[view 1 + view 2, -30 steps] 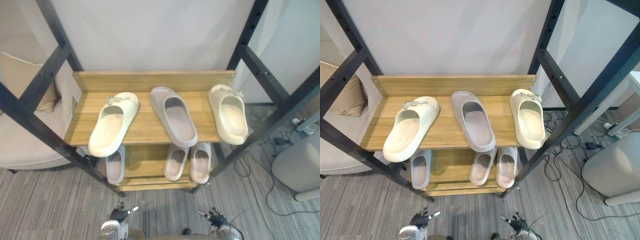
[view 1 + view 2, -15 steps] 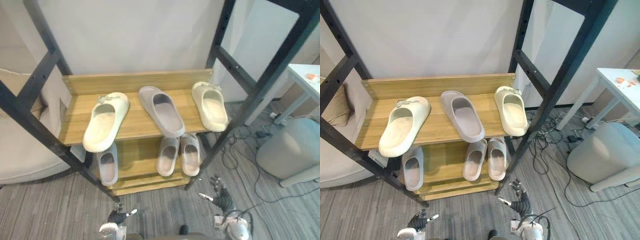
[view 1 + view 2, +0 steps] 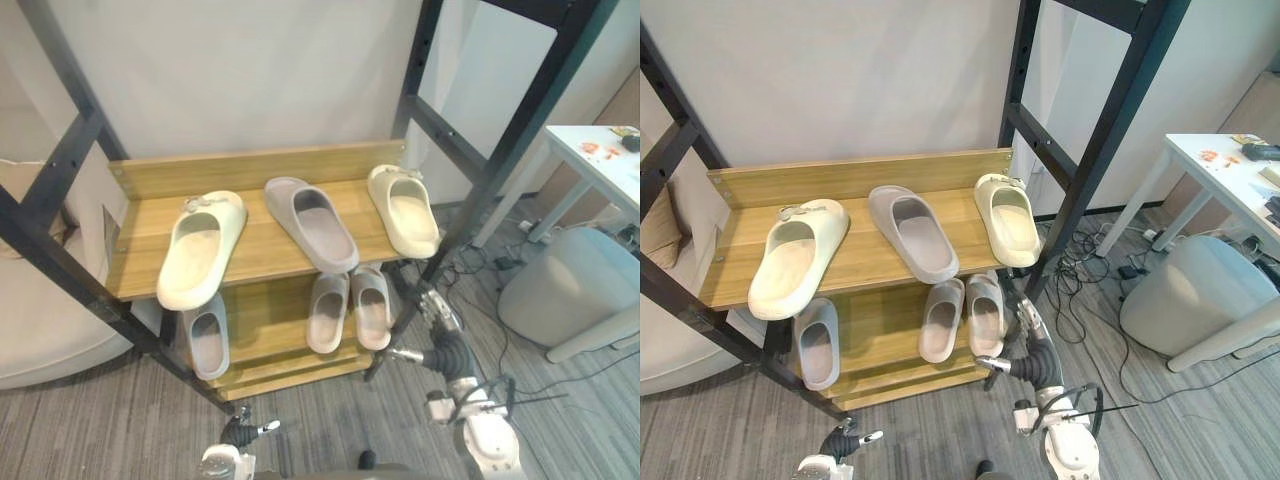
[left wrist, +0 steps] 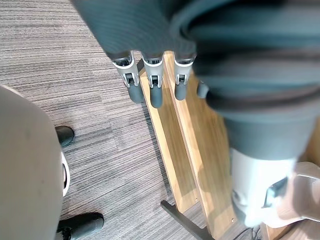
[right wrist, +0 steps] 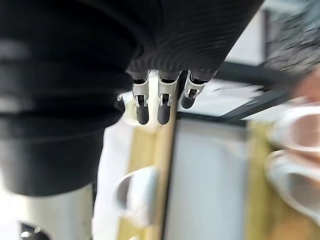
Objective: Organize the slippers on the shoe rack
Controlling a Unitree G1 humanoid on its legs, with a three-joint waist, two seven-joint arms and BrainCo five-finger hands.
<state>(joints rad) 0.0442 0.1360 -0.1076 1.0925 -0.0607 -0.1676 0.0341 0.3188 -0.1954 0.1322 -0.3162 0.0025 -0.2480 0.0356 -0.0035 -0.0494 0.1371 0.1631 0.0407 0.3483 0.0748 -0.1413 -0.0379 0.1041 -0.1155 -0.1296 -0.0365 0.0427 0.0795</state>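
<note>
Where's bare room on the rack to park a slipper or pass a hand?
Top shelf: widest bare wood between left cream slipper and middle grey slipper, plus the left end. Lower shelf: gap between lower grey slipper and slipper pair. Crowded: the top's right end, middle grey slipper close to right cream slipper.

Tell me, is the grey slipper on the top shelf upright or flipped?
Upright: the grey slipper lies sole down on the top shelf, footbed facing up.
</note>
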